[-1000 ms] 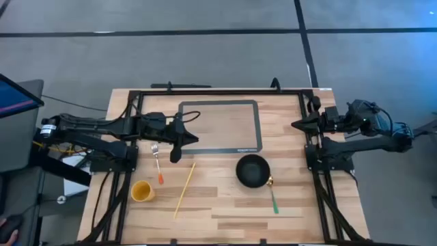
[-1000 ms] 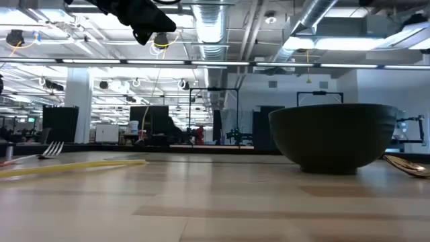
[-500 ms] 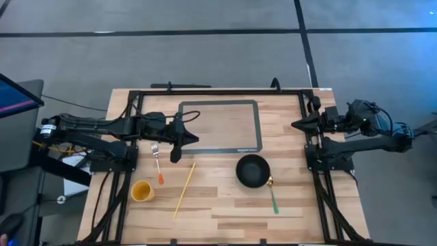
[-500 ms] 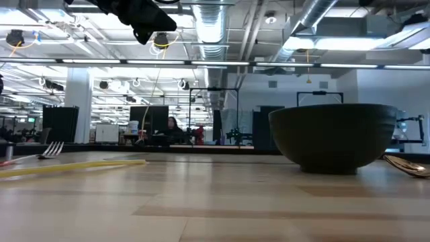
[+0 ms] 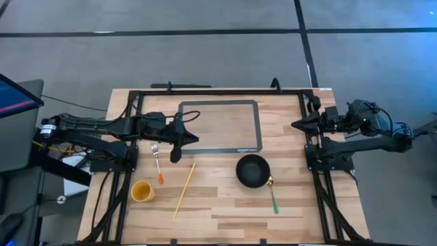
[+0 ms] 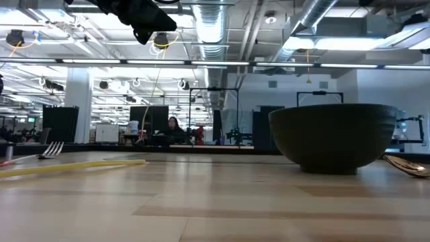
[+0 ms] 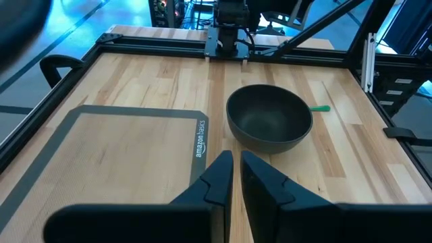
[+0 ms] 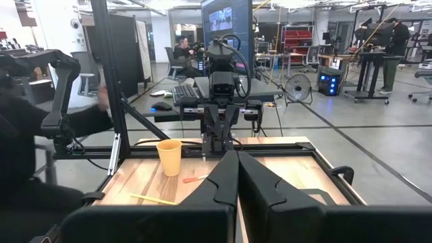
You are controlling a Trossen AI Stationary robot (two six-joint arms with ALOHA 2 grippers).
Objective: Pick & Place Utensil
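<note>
- The left gripper [image 5: 175, 154] hovers over the edge of the thin grey rectangular mat [image 5: 220, 126], dark fingers pressed nearly together, holding nothing.
- The right gripper [image 5: 298, 124] waits at the table's right edge, fingers closed, empty.
- An orange-handled metal fork [image 5: 157, 162] lies on the pale wood-grain table [image 5: 218, 205], just beside the left gripper.
- A long yellow chopstick [image 5: 184, 189] lies between a yellow cup [image 5: 141, 191] and a round matte black bowl [image 5: 252, 170].
- A green-handled spoon [image 5: 272, 196] touches the bowl's rim.
</note>
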